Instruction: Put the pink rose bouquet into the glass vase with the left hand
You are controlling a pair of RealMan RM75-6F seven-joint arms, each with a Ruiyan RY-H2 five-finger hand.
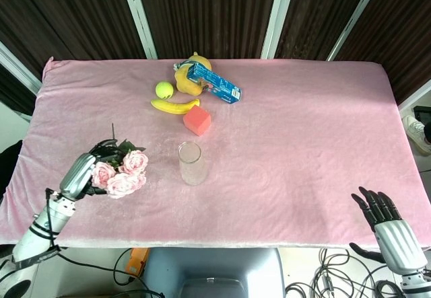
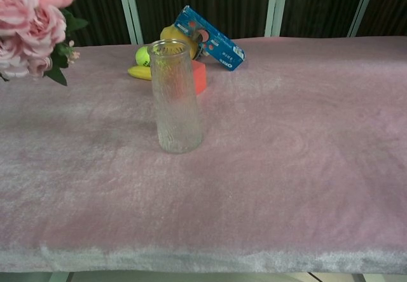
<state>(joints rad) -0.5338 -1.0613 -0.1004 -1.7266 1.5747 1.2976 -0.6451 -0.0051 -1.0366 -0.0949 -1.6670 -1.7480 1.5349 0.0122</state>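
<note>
My left hand [image 1: 77, 175] grips the pink rose bouquet [image 1: 121, 172] and holds it lifted above the table, left of the glass vase [image 1: 192, 164]. In the chest view the roses [image 2: 32, 21] fill the top left corner, well above the cloth, and the hand itself is out of frame there. The clear, ribbed vase [image 2: 175, 97] stands upright and empty near the table's middle. My right hand [image 1: 384, 217] hangs off the near right edge of the table with fingers spread and nothing in it.
Behind the vase lie a red cube [image 1: 196, 120], a banana [image 1: 175, 105], a tennis ball [image 1: 164, 90], a yellow toy [image 1: 188, 76] and a blue box [image 1: 213, 84]. A pink cloth [image 1: 303, 130] covers the table.
</note>
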